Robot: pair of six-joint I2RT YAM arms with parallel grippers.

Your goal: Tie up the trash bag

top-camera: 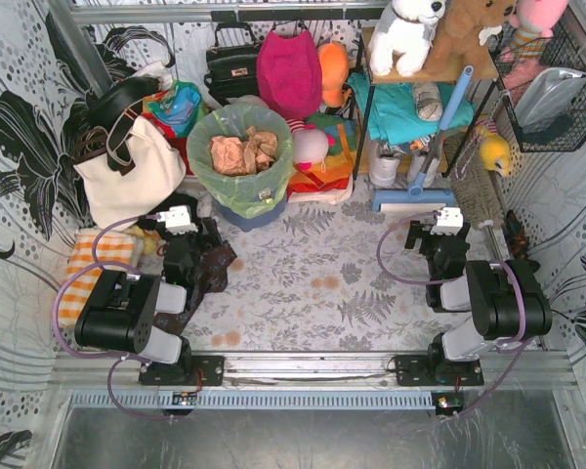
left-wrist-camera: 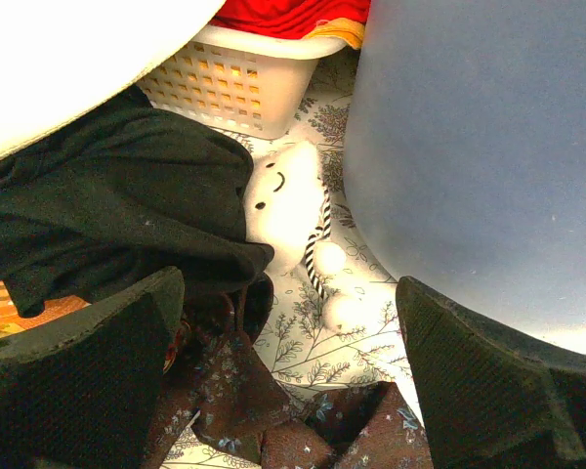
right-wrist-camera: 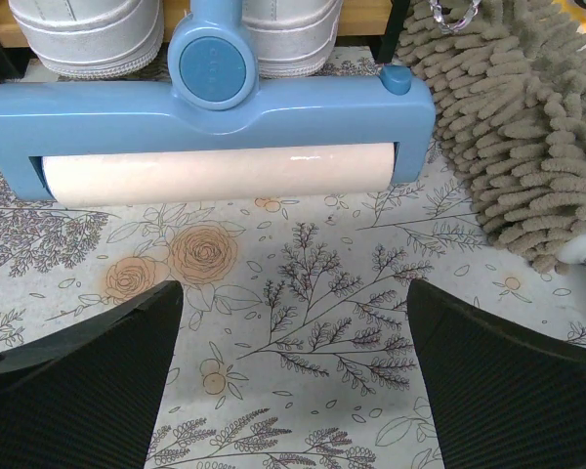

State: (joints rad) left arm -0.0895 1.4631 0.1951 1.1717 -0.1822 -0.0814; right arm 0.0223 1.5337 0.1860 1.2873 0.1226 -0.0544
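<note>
The lime-green trash bag [top-camera: 236,184] lines the blue-grey bin [top-camera: 249,217] at the back left, its mouth open, with tan crumpled paper [top-camera: 242,151] inside. My left gripper [top-camera: 189,233] is open and empty, low beside the bin's near left side. In the left wrist view its gripper [left-wrist-camera: 288,293] faces the bin wall [left-wrist-camera: 469,147]; the bag is out of that view. My right gripper [top-camera: 433,234] is open and empty, far to the right of the bag. In the right wrist view the gripper [right-wrist-camera: 293,293] hovers over the floral tablecloth [right-wrist-camera: 303,322].
A dark floral cloth [left-wrist-camera: 234,391], a white plush [left-wrist-camera: 288,200], black fabric [left-wrist-camera: 117,205] and a white basket [left-wrist-camera: 234,88] crowd the left gripper. A blue sweeper head [right-wrist-camera: 215,107] and a tan mop [right-wrist-camera: 508,127] lie ahead of the right. A white tote [top-camera: 127,171] and a magenta bag [top-camera: 288,68] stand behind.
</note>
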